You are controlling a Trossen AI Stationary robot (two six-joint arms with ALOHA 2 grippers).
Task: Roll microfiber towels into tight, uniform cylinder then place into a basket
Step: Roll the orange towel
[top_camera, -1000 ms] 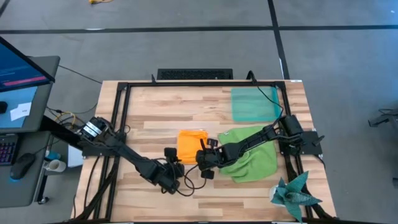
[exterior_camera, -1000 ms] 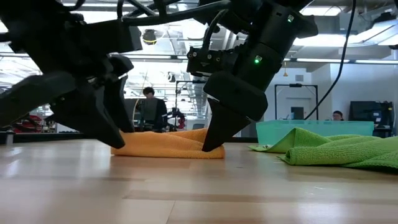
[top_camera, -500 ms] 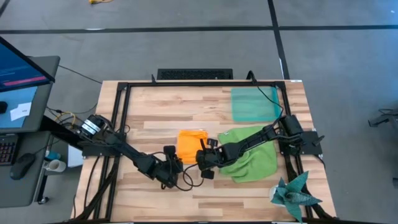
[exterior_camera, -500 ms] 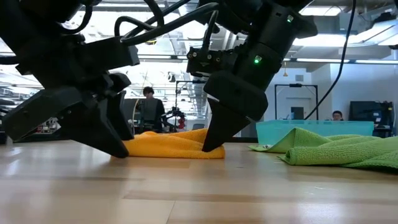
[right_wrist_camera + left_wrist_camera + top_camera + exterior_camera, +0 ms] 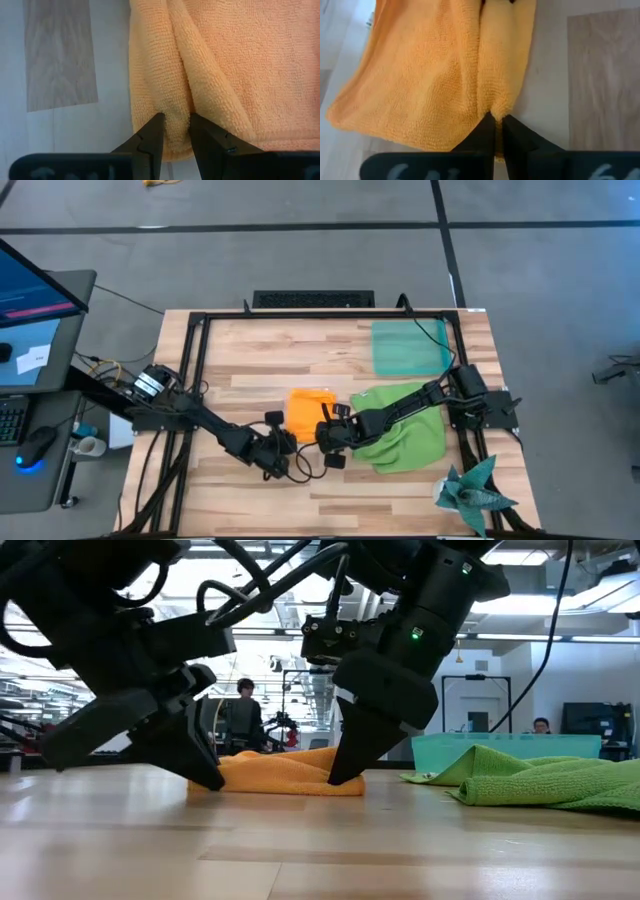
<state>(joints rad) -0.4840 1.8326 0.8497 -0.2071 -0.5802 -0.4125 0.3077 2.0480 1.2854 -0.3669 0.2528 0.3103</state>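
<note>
The orange towel [image 5: 309,408] lies folded on the table's middle, with a raised fold running along its near edge. My left gripper [image 5: 498,125] is shut on the left end of that fold, and it shows low at the table in the low view [image 5: 215,780]. My right gripper [image 5: 175,125] is part open around the fold's right end [image 5: 322,436]. The green towel [image 5: 402,430] lies crumpled on the table to the right, partly under my right arm. The basket [image 5: 408,348] stands at the far right. My left gripper pinches the raised fold at the orange towel's near edge [image 5: 496,107], at its left end, between its two fingertips. The fingers slant down from the near left and point along the fold. The towel lies on the table. My right gripper has the same fold at its right end [image 5: 176,107] between its two fingers; the bunched cloth fills the gap. The fingers slant down from the right and lie along the fold. The towel rests on the table.
A dark teal spiky plant stands at the near right corner. A black frame [image 5: 320,315] runs round the table. Bare wood shows to the left of and behind the orange towel. People stand in the room beyond, seen in the low view.
My left gripper has moved down and toward the table's right, up to the orange towel's near left end, and has shut on the fold there. My right gripper has stayed part open around the fold. The towel has stayed in place.
</note>
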